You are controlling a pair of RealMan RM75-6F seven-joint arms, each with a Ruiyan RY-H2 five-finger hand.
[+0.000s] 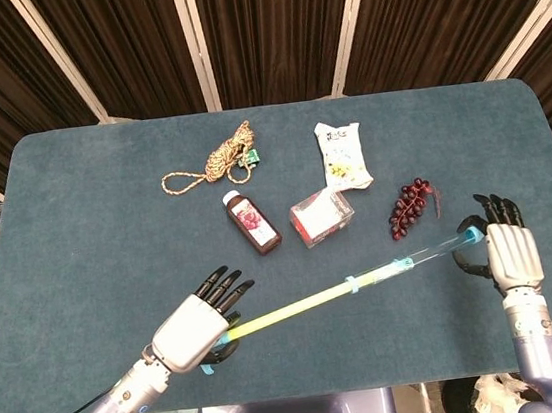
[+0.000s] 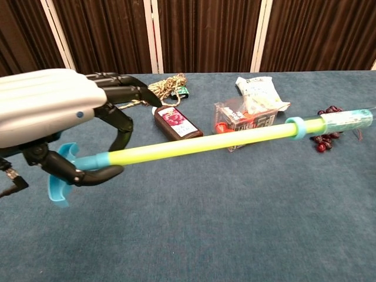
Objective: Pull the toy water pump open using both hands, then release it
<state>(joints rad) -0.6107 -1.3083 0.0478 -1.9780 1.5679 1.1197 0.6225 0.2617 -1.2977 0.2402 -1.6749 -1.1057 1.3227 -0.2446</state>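
Above blue felt, the left hand [image 1: 189, 333] grips the pump [image 1: 346, 285] handle, the right hand [image 1: 504, 254] its barrel end; pump stretched lengthwise left-right.

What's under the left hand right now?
The left hand holds the toy water pump near its blue handle, fingers hooked around the yellow rod. The head view hides that grip beneath the hand; only bare table surrounds it.

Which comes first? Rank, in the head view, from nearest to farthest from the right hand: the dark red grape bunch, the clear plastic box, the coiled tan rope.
1. Dark red grape bunch, up-left of the right hand.
2. Clear plastic box, mid-table.
3. Coiled tan rope, far left, toward the back.
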